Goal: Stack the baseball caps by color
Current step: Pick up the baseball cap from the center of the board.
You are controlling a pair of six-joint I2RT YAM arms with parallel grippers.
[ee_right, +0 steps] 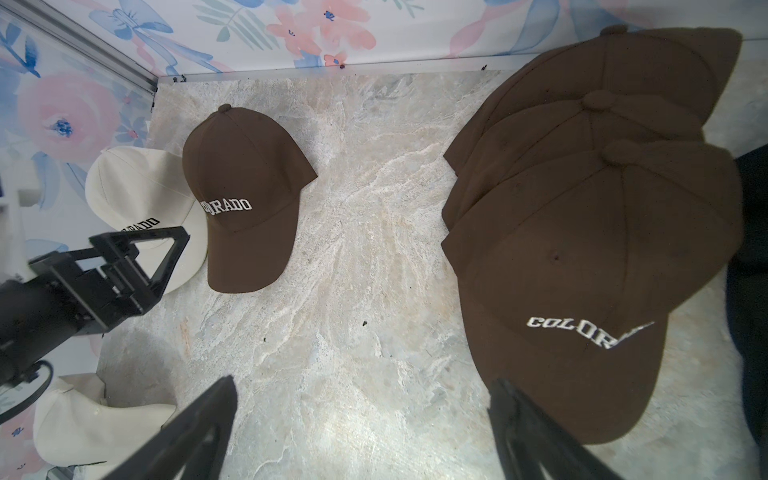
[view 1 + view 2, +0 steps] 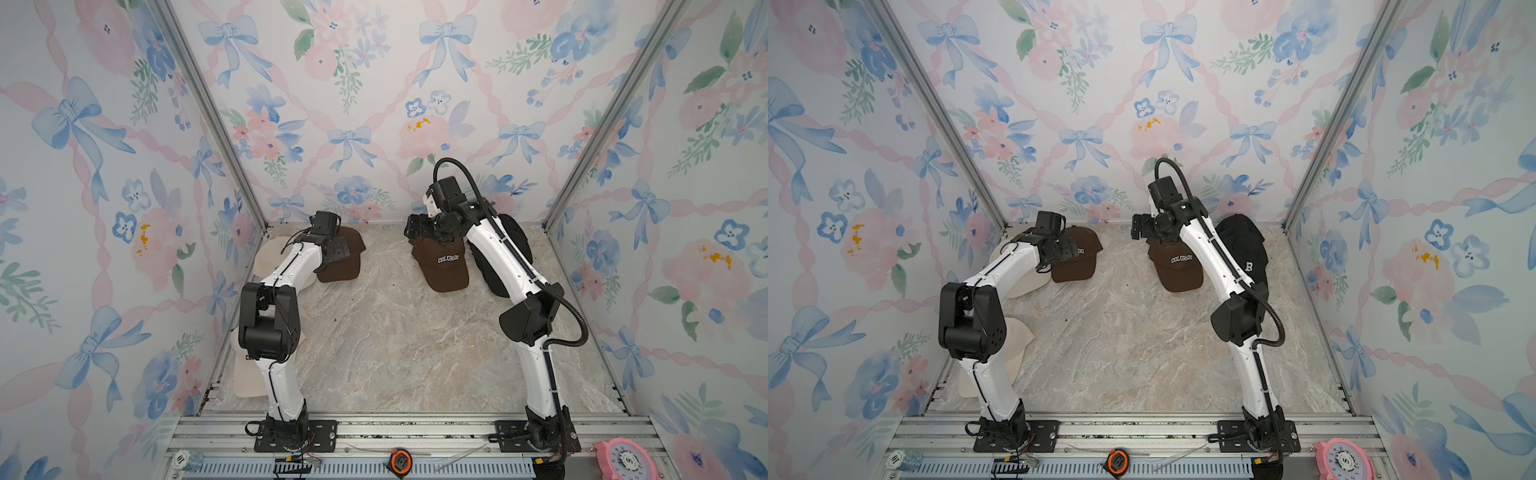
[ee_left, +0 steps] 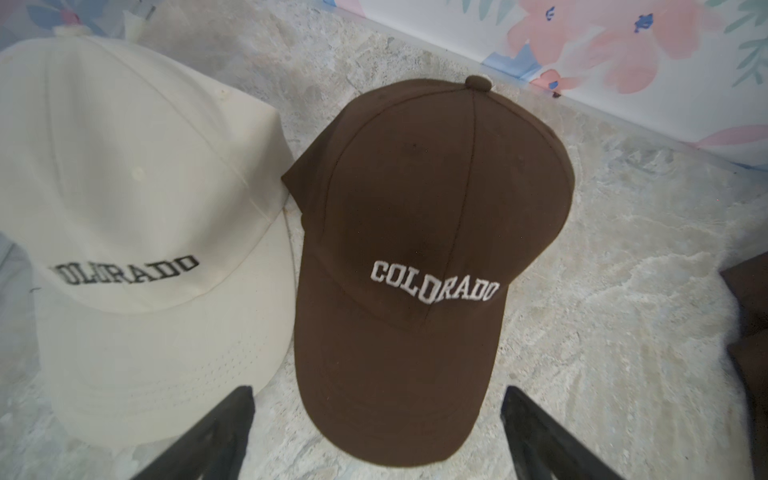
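The left gripper [image 3: 378, 432] has its jaws spread wide and holds nothing; it hangs over the brim of a single brown cap [image 3: 419, 257] with white "COLORADO" on its front. Touching this cap, on the side away from the brown stack, lies a cream cap [image 3: 137, 216] with dark "COLORADO". The right gripper [image 1: 361, 432] is also spread and empty, near the brown stack [image 1: 582, 232] of three caps, whose top one reads "COLOR…". Just beyond the brown stack, away from the single brown cap, sit black caps [image 2: 1246, 245] with a white "R".

A robot test booth — floral wallpaper walls [image 2: 353, 104], aluminium frame [image 2: 208, 104].
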